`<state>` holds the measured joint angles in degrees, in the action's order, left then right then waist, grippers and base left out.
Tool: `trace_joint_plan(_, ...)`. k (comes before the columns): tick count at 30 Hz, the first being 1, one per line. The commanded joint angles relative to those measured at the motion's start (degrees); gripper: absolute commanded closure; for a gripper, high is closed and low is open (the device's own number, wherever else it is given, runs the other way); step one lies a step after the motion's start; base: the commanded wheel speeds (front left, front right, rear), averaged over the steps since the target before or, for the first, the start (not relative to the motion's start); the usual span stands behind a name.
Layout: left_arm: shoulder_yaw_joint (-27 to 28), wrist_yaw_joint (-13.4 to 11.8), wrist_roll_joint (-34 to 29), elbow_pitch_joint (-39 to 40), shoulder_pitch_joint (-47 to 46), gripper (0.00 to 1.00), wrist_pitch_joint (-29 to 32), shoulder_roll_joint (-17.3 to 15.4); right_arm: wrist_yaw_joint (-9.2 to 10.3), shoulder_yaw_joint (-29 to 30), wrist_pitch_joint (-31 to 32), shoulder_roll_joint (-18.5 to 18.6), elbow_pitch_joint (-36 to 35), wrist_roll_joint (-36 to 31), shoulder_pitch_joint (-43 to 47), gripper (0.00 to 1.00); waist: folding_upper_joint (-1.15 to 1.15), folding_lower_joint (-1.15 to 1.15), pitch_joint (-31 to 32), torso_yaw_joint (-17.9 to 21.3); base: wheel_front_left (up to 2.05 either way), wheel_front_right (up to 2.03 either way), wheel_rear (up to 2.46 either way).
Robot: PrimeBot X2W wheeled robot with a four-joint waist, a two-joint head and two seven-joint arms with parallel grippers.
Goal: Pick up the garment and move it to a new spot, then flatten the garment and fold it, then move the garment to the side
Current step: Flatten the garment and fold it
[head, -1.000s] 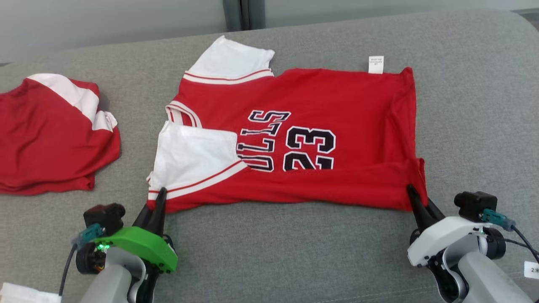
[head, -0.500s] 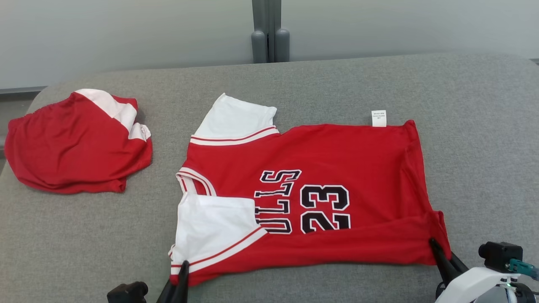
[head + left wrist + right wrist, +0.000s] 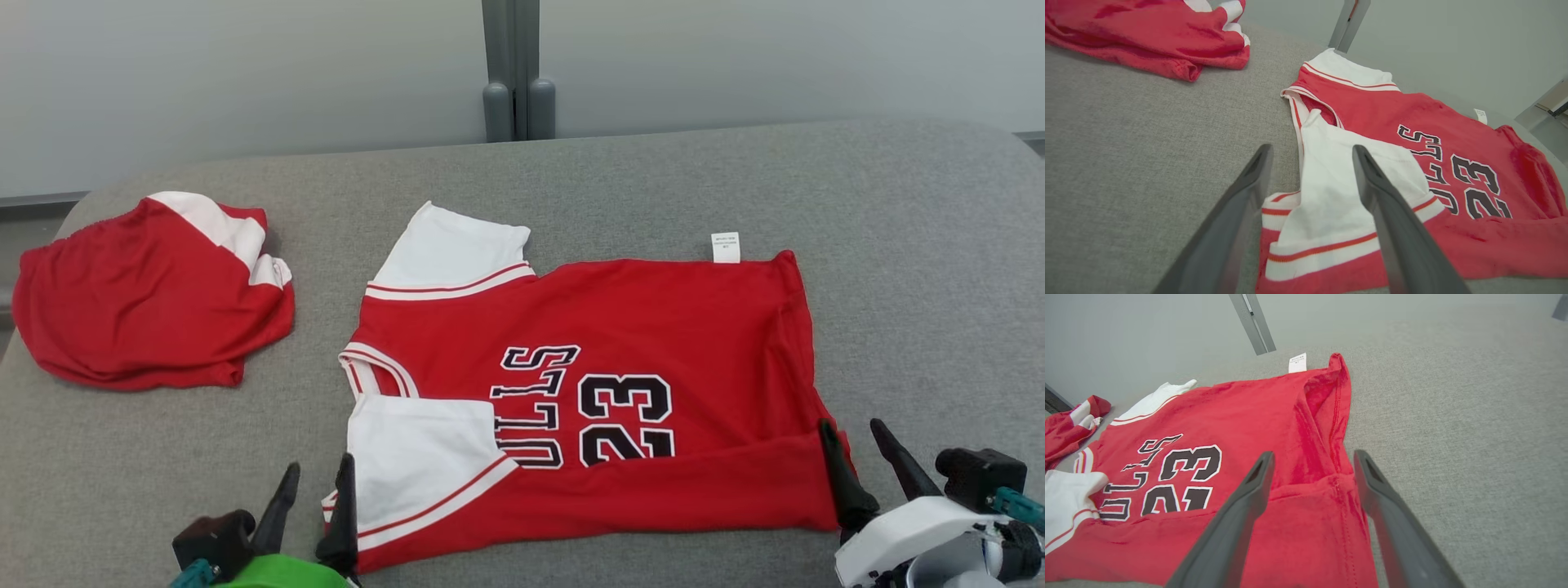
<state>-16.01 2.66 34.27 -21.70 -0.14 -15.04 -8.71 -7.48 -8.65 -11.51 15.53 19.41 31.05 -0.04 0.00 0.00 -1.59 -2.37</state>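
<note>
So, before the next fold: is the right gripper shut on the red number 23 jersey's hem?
No: the right gripper stands open, a jaw either side of the red jersey's hem.

The jersey is soft matt knit cloth, its numerals a smoother print. The worktop wears coarse grey woven fabric. The second garment at the frame's left is like cloth. The left pincer has matt dark plastic fingers.

You're looking at a red jersey with white, red-striped sleeves and black, white-edged lettering on the grey cushion, plus a red-and-white bundle near its left edge.
</note>
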Motion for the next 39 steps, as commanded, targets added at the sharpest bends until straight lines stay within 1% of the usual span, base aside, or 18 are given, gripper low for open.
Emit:
trace_joint_plan(1,1.16,-0.11,-1.63,0.88,-1.16,0.00,-0.17,-0.20,-0.02,0.35,-1.03,-0.45,-0.95,-1.33,-1.00,0.00,0.00,0.00,0.45,0.40,0.00,0.00,0.00)
trace_joint_plan(7,5.79,-0.70,-6.94,4.73,-2.67,0.00,-0.18,-0.37,-0.02,2.98,-3.28,-2.84,-5.07,-6.18,-2.00,0.00,0.00,0.00,1.31,0.76,0.00,0.00,0.00)
trace_joint_plan(12,8.83,-1.39,-12.67,7.49,-3.85,0.00,-0.18,-1.11,-0.02,5.66,-3.66,-4.79,-9.72,-10.44,-1.85,0.00,0.00,0.00,1.71,0.72,0.00,0.00,0.00)
trace_joint_plan(14,9.98,-1.50,-13.80,8.24,-4.09,0.00,-0.18,-0.94,-0.02,6.68,-3.70,-5.44,-11.78,-12.38,-1.51,0.00,0.00,0.00,1.84,0.72,0.00,0.00,0.00)
trace_joint_plan(18,11.94,-0.81,-15.85,9.78,-4.06,0.00,-0.18,-1.41,-0.02,8.07,-3.72,-6.62,-14.14,-14.63,-0.13,0.00,0.00,0.00,2.12,0.73,0.00,0.00,0.00)
trace_joint_plan(21,13.10,-0.17,-16.70,10.04,-3.27,0.00,-0.18,-1.72,-0.02,8.81,-3.73,-7.16,-14.68,-15.64,0.78,0.00,0.00,0.00,2.26,0.70,0.00,0.00,0.00)
trace_joint_plan(28,14.89,1.17,-17.45,9.96,-0.91,0.00,-0.18,-1.60,-0.02,9.40,-3.73,-7.64,-13.06,-16.25,2.43,0.00,0.00,0.00,2.37,0.55,0.00,0.00,0.00)
trace_joint_plan(35,14.96,2.77,-17.24,9.22,0.50,0.00,-0.18,-1.27,-0.02,8.99,-3.74,-7.83,-11.37,-16.58,2.84,0.00,0.00,0.00,2.39,0.23,0.00,0.00,0.00)
trace_joint_plan(39,15.29,3.21,-17.69,9.04,0.62,0.00,-0.18,-1.11,-0.02,8.83,-3.74,-7.96,-10.65,-16.67,2.64,0.00,0.00,0.00,2.45,0.13,0.00,0.00,0.00)
